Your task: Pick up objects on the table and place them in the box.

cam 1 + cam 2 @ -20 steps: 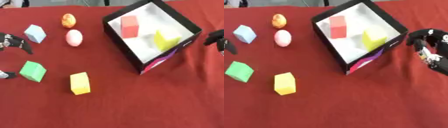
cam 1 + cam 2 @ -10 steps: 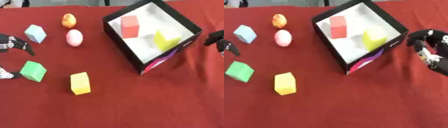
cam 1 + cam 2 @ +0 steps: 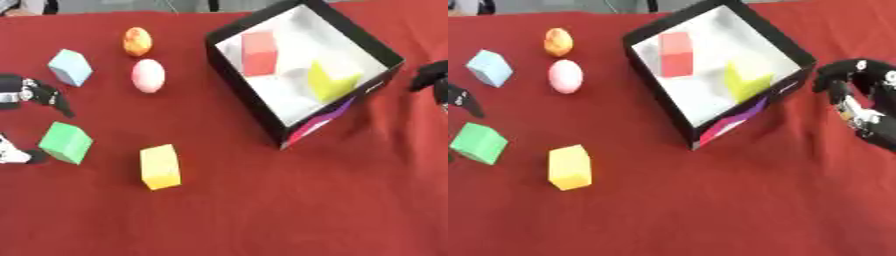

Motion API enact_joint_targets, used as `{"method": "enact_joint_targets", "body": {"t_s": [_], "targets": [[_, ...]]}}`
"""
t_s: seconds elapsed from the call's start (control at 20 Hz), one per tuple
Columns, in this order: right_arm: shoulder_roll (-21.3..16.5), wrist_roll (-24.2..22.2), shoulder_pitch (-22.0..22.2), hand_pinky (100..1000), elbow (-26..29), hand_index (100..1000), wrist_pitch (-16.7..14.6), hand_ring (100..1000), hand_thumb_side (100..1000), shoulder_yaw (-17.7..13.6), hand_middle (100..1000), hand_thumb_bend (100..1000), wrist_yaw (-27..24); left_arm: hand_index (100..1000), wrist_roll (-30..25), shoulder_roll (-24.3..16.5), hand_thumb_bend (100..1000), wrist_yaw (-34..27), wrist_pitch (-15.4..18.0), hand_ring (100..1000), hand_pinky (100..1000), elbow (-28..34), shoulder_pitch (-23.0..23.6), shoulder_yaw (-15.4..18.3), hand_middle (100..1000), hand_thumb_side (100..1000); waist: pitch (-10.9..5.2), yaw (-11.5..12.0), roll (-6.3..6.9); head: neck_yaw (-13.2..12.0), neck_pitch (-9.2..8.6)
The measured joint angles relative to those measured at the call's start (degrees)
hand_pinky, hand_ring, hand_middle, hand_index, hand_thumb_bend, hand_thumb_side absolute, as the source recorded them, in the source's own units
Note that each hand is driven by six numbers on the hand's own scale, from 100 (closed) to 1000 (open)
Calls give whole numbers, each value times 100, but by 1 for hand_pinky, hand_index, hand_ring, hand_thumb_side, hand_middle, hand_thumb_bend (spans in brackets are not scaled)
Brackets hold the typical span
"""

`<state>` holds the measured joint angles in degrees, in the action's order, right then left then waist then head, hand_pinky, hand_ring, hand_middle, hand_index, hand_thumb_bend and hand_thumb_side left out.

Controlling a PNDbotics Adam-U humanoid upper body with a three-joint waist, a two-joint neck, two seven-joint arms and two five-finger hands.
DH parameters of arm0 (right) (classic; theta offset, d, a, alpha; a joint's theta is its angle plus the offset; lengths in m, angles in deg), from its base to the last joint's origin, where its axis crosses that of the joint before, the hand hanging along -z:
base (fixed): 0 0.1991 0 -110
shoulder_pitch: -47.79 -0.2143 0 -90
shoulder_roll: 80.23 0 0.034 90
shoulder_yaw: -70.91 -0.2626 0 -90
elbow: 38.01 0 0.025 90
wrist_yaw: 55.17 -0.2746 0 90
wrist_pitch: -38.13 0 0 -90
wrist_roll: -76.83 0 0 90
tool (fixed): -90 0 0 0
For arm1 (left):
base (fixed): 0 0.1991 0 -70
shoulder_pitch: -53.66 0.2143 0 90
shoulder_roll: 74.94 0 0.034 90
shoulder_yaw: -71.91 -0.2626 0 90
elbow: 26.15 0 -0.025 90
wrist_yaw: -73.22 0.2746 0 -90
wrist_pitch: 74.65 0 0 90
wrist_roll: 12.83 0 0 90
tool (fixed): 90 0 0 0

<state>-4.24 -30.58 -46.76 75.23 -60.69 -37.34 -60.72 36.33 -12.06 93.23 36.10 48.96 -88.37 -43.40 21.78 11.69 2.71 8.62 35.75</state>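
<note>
A black box [image 3: 249, 102] with a white inside lies tilted at the upper middle, holding a red block [image 3: 260, 52] and a yellow block [image 3: 331, 80]. On the red cloth to its left are a light blue cube [image 3: 70, 67], an orange egg [image 3: 136, 41], a pink egg [image 3: 148, 75], a green cube [image 3: 66, 142] and a yellow block [image 3: 161, 166]. My left hand [image 3: 24, 94] is open at the left edge, with fingers above the green cube and its thumb [image 3: 16, 155] just left of it. My right hand [image 3: 857, 102] hangs open and holds nothing, right of the box.
The red cloth [image 3: 289, 210] covers the whole table. A grey strip shows beyond the far edge.
My left hand has crept slightly in from the left edge toward the green cube. The right hand and all the objects stay where they were.
</note>
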Motion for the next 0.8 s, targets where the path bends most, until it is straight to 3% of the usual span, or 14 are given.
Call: {"method": "enact_joint_targets", "body": {"t_s": [0.15,0.8], "targets": [[0,-2,0,986,0,744,-2,673,526,3,632,100,0,827,-6,23,516,72,25,842,851,0,0,0,788,100,0,-2,1,0,0],[0,-28,-2,985,0,744,-27,673,522,36,632,100,53,840,274,328,523,692,28,847,851,-405,-109,4,806,101,0,-18,-5,-22,0]]}}
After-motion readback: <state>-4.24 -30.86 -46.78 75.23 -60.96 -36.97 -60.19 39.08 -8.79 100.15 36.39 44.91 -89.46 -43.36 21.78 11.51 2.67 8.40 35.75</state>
